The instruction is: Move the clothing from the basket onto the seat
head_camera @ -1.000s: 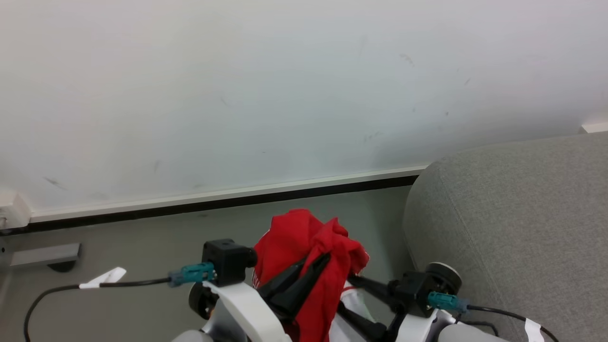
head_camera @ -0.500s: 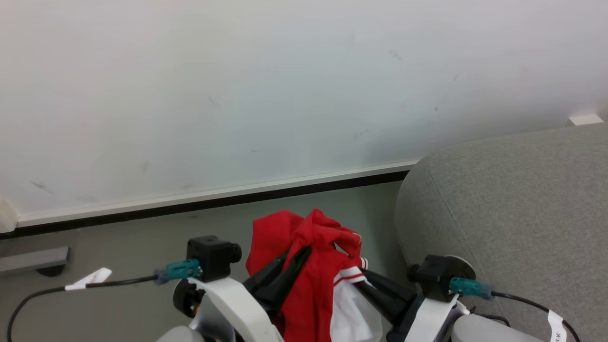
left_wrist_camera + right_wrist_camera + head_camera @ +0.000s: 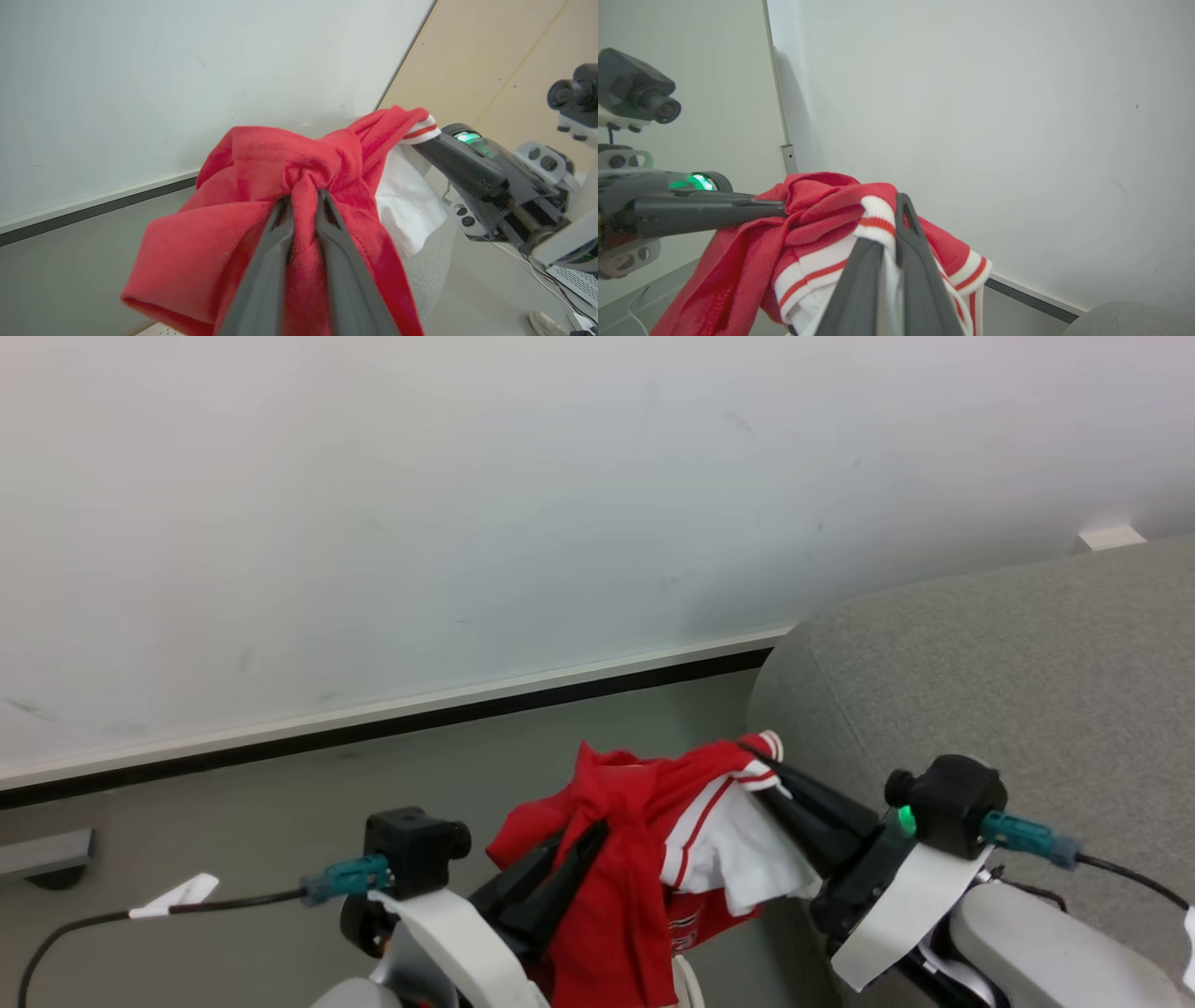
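Head view sets the clothing [image 3: 644, 859] at lower centre, lifted above the floor [image 3: 233, 803] and strung between both claws. There the left gripper [image 3: 597, 829] is pinched nearly closed on a bunched red fold. At centre right, the right gripper [image 3: 764, 753] is clamped tight on a white-striped cuff, just beside the rounded corner of the seat [image 3: 980, 663]. To carry well, I judge the left gripper should let go now and the right arm alone travel toward frame right, high enough for the hanging hem to pass the corner, releasing only once fabric rests on the seat.
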Tool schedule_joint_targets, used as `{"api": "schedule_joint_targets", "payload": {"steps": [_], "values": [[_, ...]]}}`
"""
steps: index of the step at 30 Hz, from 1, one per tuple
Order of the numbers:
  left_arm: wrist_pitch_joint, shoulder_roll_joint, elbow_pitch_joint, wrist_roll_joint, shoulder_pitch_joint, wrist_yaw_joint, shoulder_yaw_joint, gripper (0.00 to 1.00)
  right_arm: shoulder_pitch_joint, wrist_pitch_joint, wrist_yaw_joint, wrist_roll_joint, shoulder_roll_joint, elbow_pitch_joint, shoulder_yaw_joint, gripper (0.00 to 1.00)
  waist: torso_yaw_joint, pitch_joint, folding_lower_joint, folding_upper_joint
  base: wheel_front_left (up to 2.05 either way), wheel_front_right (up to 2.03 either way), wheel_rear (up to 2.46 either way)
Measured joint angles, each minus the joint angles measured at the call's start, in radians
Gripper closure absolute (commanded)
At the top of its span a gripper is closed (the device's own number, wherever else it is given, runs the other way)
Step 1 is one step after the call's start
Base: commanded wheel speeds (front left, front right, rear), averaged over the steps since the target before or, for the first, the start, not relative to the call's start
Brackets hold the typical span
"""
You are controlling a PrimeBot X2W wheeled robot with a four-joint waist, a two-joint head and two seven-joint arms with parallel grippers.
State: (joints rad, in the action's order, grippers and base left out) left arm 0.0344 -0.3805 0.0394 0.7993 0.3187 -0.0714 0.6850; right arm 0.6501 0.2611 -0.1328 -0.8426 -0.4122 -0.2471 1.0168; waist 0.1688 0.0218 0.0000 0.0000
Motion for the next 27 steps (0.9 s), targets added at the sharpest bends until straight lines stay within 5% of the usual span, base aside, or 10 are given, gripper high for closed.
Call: {"api": "schedule_joint_targets", "payload": {"steps": [6, 7, 9, 11, 27], "values": [[-0.010, 0.006, -0.012, -0.010, 0.005, 0.008, 0.008, 0.84, -0.018, 0.001, 0.000, 0.032, -0.039, 0.027, -0.089, 1.00, 0.025, -0.013, 0.0000, 0.0000, 0.00, 0.00, 0.00], [-0.012, 0.010, -0.013, -0.015, 0.007, 0.009, 0.009, 0.73, -0.022, 0.001, 0.000, 0.035, -0.041, 0.030, -0.099, 1.00, 0.028, -0.015, 0.0000, 0.0000, 0.00, 0.00, 0.00], [-0.026, 0.014, -0.017, -0.019, 0.009, 0.008, 0.009, 0.23, -0.032, 0.001, 0.000, 0.044, -0.050, 0.036, -0.122, 1.00, 0.035, -0.017, 0.0001, 0.0000, 0.00, 0.00, 0.00], [-0.033, 0.012, -0.026, -0.025, 0.009, 0.007, 0.010, 0.00, -0.039, 0.001, 0.000, 0.049, -0.064, 0.041, -0.147, 1.00, 0.042, -0.018, 0.0000, 0.0000, 0.00, 0.00, 0.00], [-0.058, 0.024, -0.036, -0.053, 0.010, 0.005, 0.045, 0.00, -0.083, 0.001, 0.000, 0.088, -0.125, 0.095, -0.272, 1.00, 0.133, -0.030, 0.0000, 0.0000, 0.00, 0.00, 0.00]]}}
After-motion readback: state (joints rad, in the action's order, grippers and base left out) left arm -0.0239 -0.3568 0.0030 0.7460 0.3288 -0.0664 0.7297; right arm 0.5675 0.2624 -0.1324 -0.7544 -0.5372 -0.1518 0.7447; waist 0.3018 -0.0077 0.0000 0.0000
